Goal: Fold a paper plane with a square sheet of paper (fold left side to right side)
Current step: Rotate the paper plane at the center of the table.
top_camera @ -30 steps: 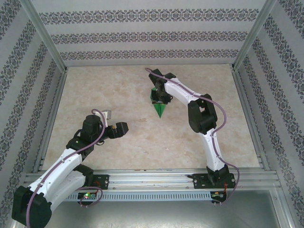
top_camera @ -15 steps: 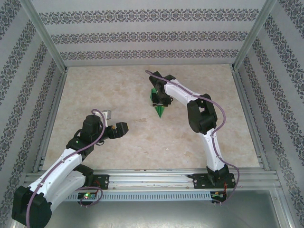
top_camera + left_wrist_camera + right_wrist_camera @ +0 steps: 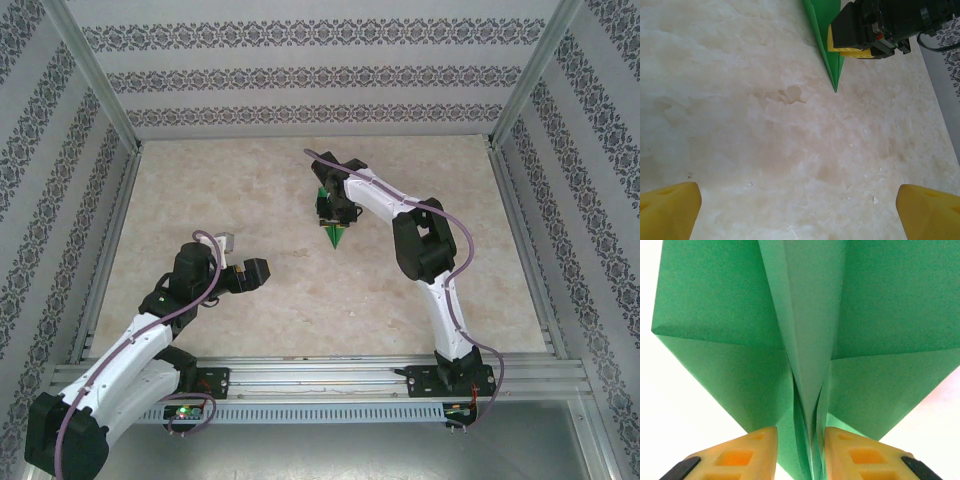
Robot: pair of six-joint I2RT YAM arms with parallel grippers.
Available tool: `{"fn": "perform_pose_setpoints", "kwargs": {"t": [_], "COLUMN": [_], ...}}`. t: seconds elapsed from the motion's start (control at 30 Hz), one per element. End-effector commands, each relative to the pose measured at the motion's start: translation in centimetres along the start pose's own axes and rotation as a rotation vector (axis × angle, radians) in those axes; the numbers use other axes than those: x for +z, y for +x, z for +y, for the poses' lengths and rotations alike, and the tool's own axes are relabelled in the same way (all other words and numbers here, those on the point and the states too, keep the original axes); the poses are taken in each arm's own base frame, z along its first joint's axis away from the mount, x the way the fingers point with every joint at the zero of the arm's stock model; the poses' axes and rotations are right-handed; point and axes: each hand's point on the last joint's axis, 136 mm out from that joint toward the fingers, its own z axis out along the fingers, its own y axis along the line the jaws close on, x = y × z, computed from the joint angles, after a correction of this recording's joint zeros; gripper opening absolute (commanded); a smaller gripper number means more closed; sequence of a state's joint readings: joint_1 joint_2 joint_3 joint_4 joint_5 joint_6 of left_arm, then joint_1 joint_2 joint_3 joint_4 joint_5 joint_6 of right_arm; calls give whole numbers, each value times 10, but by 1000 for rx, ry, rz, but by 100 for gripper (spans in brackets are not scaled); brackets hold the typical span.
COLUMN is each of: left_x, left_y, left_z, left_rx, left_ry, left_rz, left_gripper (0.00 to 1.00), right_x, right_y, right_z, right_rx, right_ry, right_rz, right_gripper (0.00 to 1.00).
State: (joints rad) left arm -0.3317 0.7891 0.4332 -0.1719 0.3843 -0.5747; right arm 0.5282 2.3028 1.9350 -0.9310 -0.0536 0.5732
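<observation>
Right tool point(image 3: 332, 212) covers tail of paper plane point(image 3: 334, 236); surrounding table point(image 3: 250, 200) open.

Table point(image 3: 250, 300): pale marbled beige top, flat, with metal rails along its edges.
Marks: small white flecks point(image 3: 874, 200), faint stains.
On it: green paper plane point(image 3: 334, 234), far middle, nose toward the near edge; contact unclear.

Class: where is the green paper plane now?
The slim green paper plane is near the middle of the beige table in the top view, its centre fold inside the right claw.
</observation>
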Motion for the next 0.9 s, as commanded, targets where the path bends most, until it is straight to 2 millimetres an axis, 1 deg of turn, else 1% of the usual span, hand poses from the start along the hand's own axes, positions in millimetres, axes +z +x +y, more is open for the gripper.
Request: {"fn": "perform_pose_setpoints", "kwargs": {"t": [0.0,0.57,0.87], "left_x": [-7,-7,-7], "left_y": [-13,-12,-12], "left_z": [-3,-2,-2], "left_rx": [24,23,25], "left_ry": [-8,-12,-14], "left_rz": [-34,-35,-35], "left_gripper": [100,100,100], "right_x": [-6,-2,-3], "right_y": [4,7,6], "right_z": [7,11,6], "right_rx": [-2,-7,-12], "right_ry": [-17,-27,-4], "right_rz": [0,14,3], "right_gripper": [31,30,30]}}
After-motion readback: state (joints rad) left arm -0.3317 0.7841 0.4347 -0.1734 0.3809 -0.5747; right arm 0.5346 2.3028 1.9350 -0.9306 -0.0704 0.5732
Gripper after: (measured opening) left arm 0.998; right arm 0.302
